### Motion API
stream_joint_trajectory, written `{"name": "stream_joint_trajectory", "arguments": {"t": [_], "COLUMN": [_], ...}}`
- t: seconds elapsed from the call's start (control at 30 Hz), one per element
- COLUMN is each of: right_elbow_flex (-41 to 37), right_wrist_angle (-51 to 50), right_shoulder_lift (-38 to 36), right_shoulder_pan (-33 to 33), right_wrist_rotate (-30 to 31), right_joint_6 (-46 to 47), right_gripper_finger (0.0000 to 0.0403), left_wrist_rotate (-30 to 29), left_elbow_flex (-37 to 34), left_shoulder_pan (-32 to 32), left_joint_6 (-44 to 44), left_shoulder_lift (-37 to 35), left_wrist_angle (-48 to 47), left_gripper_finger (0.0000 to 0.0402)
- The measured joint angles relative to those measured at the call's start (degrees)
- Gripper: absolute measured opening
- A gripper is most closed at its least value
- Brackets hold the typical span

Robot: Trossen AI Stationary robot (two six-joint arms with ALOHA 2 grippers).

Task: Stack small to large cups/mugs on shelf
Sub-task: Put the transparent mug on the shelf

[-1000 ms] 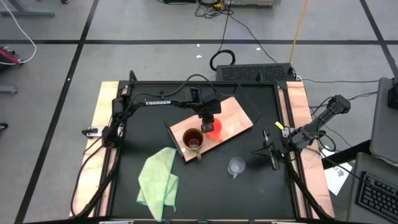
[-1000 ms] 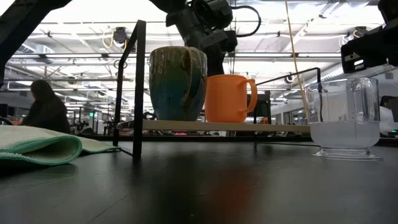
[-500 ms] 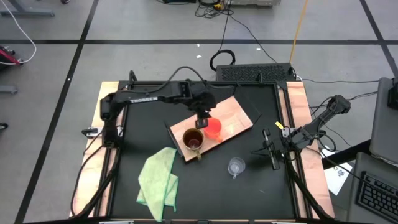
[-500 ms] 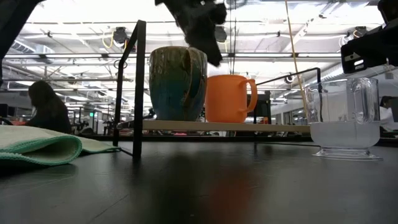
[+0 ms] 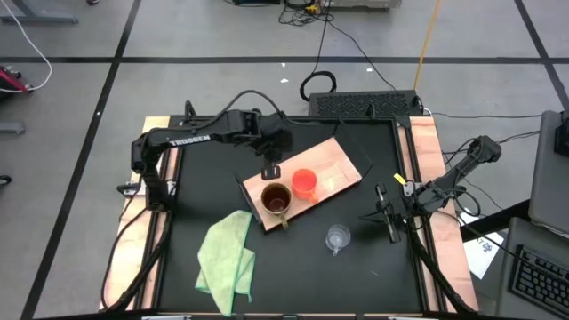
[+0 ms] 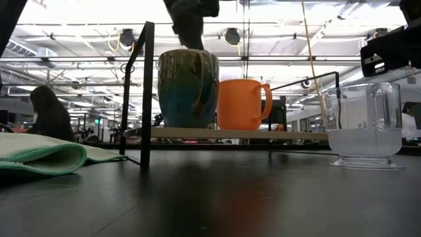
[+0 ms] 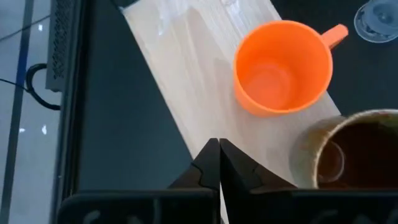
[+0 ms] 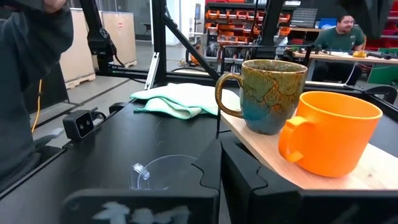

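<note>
The brown mug (image 5: 276,200) and the orange mug (image 5: 305,184) stand upright side by side on the light-wood shelf (image 5: 333,164), bases on the board; the low view shows the brown mug (image 6: 187,89) left of the orange mug (image 6: 240,104). The clear glass cup (image 5: 337,238) stands on the black table in front of the shelf, near my right gripper (image 5: 369,216), which waits shut at the table's right side. My left gripper (image 5: 271,169) hovers shut over the shelf's left edge, beside the mugs and empty; its wrist view shows its fingers (image 7: 219,158) together.
A light green cloth (image 5: 227,258) lies crumpled at the near left of the table. The shelf's board (image 6: 230,133) sits raised on a dark frame with upright posts (image 6: 146,92). A person (image 6: 46,112) sits in the room beyond the table.
My left gripper has risen from just above the orange mug and drawn back toward the table's far left. The orange mug stays upright on the shelf next to the brown mug.
</note>
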Motion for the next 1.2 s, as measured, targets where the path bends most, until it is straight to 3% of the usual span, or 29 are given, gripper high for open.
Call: {"name": "stream_joint_trajectory", "arguments": {"t": [0.17, 0.3, 0.77, 1.0, 1.2], "right_elbow_flex": [0.0, 0.0, 0.0, 0.0, 0.0], "right_wrist_angle": [-2.7, -4.3, -1.6, 0.8, 1.4], "right_shoulder_lift": [0.0, 0.0, 0.0, 0.0, 0.0], "right_shoulder_pan": [0.0, 0.0, 0.0, 0.0, 0.0], "right_wrist_rotate": [0.0, 0.0, 0.0, -0.2, -0.2], "right_joint_6": [0.0, 0.8, -3.4, -7.9, -8.1], "right_gripper_finger": [0.0, 0.0, 0.0, 0.0, 0.0], "left_wrist_rotate": [0.0, -0.1, 3.0, 5.4, 4.7], "left_elbow_flex": [-0.4, -6.3, -50.7, -65.4, -77.3], "left_shoulder_pan": [-0.1, 0.1, 0.2, -2.4, -6.6], "left_joint_6": [1.1, 1.2, -6.6, -8.8, -5.2], "left_shoulder_lift": [-3.5, -9.1, -44.1, -54.6, -60.9], "left_wrist_angle": [-2.9, 1.3, 39.7, 53.4, 67.3], "left_gripper_finger": [0.0001, 0.0001, 0.0, 0.0, 0.0]}}
